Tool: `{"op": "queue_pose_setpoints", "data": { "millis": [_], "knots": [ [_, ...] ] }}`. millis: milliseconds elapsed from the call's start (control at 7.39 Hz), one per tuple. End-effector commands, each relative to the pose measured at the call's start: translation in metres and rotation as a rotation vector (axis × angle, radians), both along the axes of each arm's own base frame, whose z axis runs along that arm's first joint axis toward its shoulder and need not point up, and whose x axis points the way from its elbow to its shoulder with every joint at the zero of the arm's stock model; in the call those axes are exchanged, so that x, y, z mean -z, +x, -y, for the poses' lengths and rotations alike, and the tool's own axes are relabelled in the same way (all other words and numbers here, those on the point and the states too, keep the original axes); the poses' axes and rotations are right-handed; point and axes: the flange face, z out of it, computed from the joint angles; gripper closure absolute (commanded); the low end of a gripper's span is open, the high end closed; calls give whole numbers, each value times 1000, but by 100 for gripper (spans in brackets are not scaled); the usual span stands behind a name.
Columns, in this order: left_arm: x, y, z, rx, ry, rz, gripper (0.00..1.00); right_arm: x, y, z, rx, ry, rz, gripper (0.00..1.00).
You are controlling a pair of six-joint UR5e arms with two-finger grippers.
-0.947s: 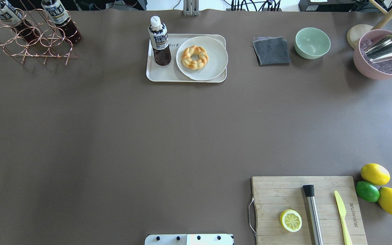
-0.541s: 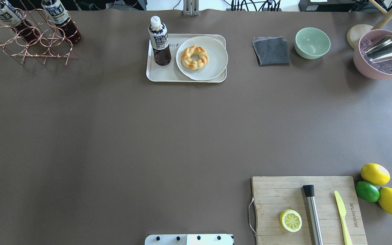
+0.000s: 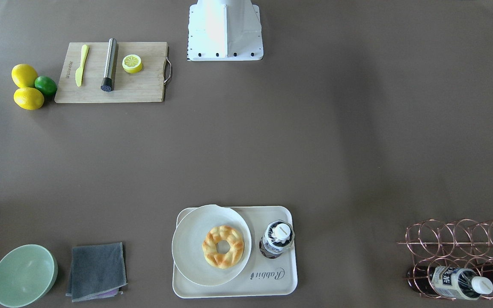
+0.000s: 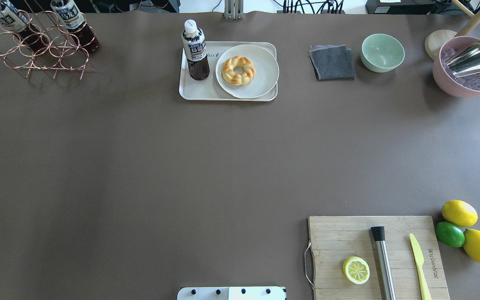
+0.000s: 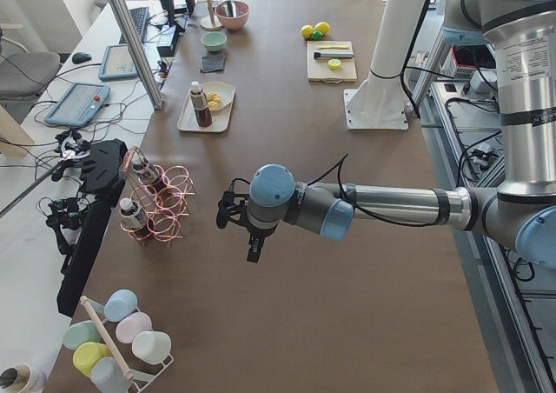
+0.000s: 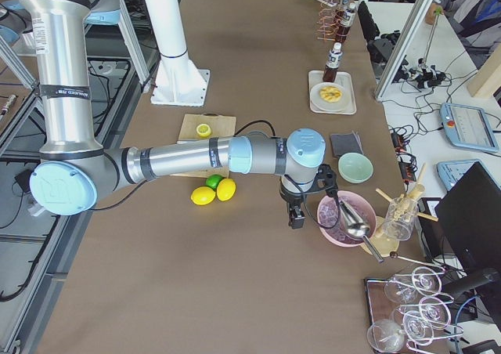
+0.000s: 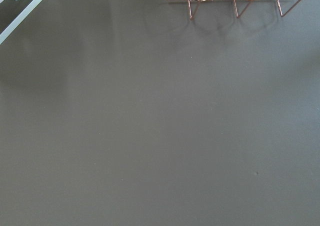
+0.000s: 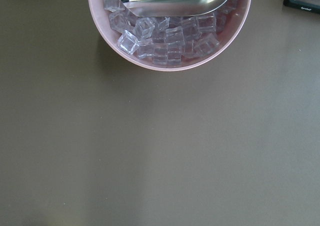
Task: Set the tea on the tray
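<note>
left gripper [image 5: 252,247]: only in the left side view, centre; too small to read the jaws.
right gripper [image 6: 295,215]: likewise, right side view.
rack bottles [image 4: 69,16]: caps cut off, upper left edge.
tray [image 4: 200,89]: script partly hidden behind the tea [image 4: 196,52].
cutting board [image 4: 340,233]: cut off, bottom edge.

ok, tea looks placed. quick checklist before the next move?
1. Tea upright on the tray: ok.
2. Tea apart from the plate: ok, a small gap shows.
3. Nothing gripping the tea: ok, both arms are well away from the tray.
4. Left jaws open: cannot tell, side view only.
5. Right jaws open: cannot tell, side view only.
</note>
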Motion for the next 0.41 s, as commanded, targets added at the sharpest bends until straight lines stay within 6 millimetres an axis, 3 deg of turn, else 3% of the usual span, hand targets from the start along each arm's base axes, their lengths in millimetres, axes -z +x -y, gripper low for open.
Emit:
{"op": "queue_pose_setpoints", "data": {
  "millis": [0,271],
  "knots": [
    [2,-4,0,12,5,6,2,8,-3,5,5,17,0,0],
    [11,-6,5,21,29,25,2,13,-3,5,5,26,2,0]
  ]
}}
